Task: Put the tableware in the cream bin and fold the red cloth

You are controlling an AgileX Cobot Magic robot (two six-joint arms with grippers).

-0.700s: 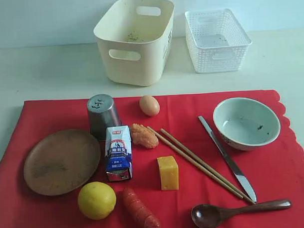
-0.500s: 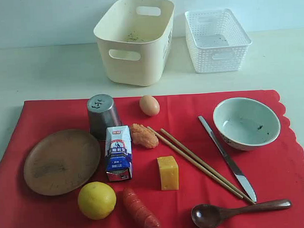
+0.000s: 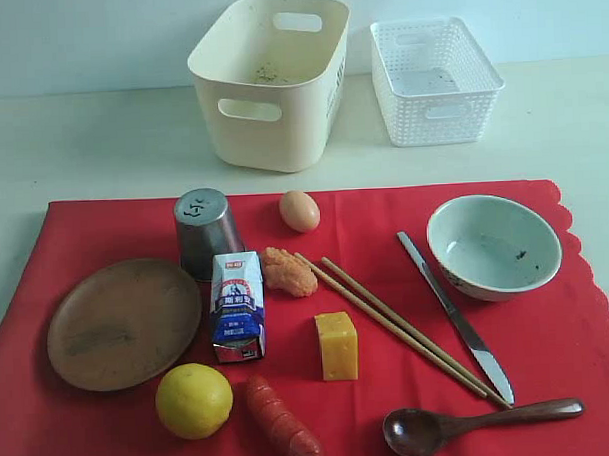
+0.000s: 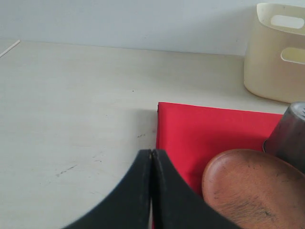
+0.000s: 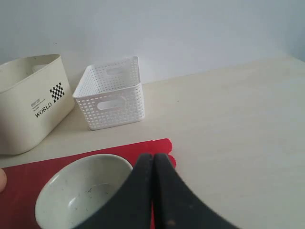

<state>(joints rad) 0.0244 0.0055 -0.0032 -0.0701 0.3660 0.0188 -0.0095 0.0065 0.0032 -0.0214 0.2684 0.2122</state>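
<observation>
Nothing has moved. My left gripper [image 4: 151,152] is pressed together, the plate [image 4: 248,188] just beside its tips; my right gripper [image 5: 153,156] likewise, the bowl [image 5: 78,193] beside. I'd spread wide, then take a rim.

Shown were one red cloth [image 3: 104,225], two bins [image 3: 271,139], two chopsticks [image 3: 398,322], six food items [image 3: 193,400], and one each of plate [image 3: 123,322], cup [image 3: 207,233], bowl [image 3: 494,281], knife [image 3: 456,321], spoon [image 3: 422,432].

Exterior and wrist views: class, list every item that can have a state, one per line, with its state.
red cloth, spread flat, unfolded
steel cup, upside down
bowl, upright
cream bin, upright, no tableware inside
mesh basket, upright
milk carton, lying flat
left gripper, shut
right gripper, shut
</observation>
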